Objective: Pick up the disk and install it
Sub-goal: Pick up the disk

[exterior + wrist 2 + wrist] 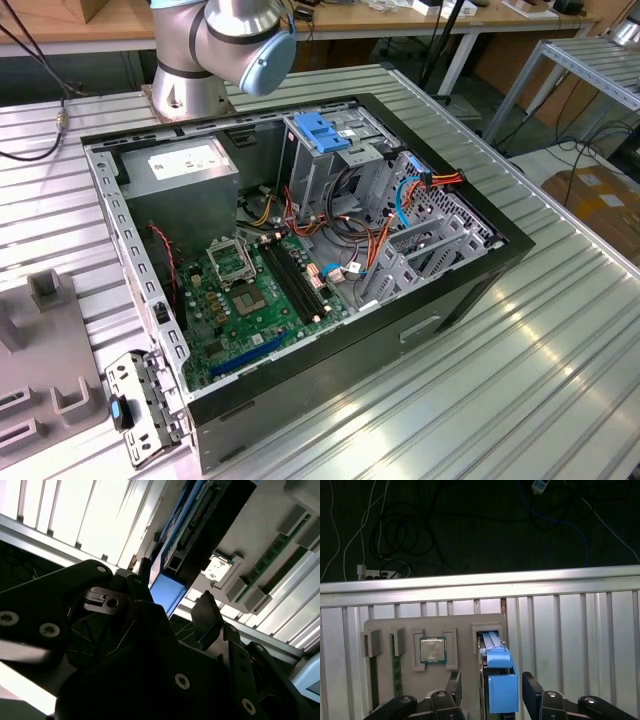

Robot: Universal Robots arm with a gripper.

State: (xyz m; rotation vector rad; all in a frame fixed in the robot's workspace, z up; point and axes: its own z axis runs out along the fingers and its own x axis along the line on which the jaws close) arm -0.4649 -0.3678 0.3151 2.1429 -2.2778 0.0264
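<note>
Disk (494, 652) is standing on edge in a slot of the grey tray (385, 625), blue rail facing the camera in the first wrist view. Hand (492, 687) is hanging open over it: its two dark fingers (456, 690) are straddling the disk's near end, one on each side, with a gap showing between each and the blue plastic. Nothing is being gripped. In the second wrist view the disk (200, 525) is showing a dark edge and blue rail, and the hand (175, 594) is sitting astride its blue end tab.

On the tray, a green memory stick (396, 667) is standing in one slot and a processor chip (432, 650) is lying flat between it and the disk.

Exterior view, left to right: the tray (45, 350) is lying on the ribbed metal counter (540, 360) at the exterior view's left edge, about 8 o'clock from the open computer case (350, 370). A metal bracket (135, 400) is lying at the case's 7 o'clock corner. Inside, the grey power-supply box (185, 170) is sitting at 11 o'clock, the motherboard (250, 300) is lying flat at centre, and the drive cage (320, 180) with its blue latch (322, 132) is standing at 12 o'clock.
</note>
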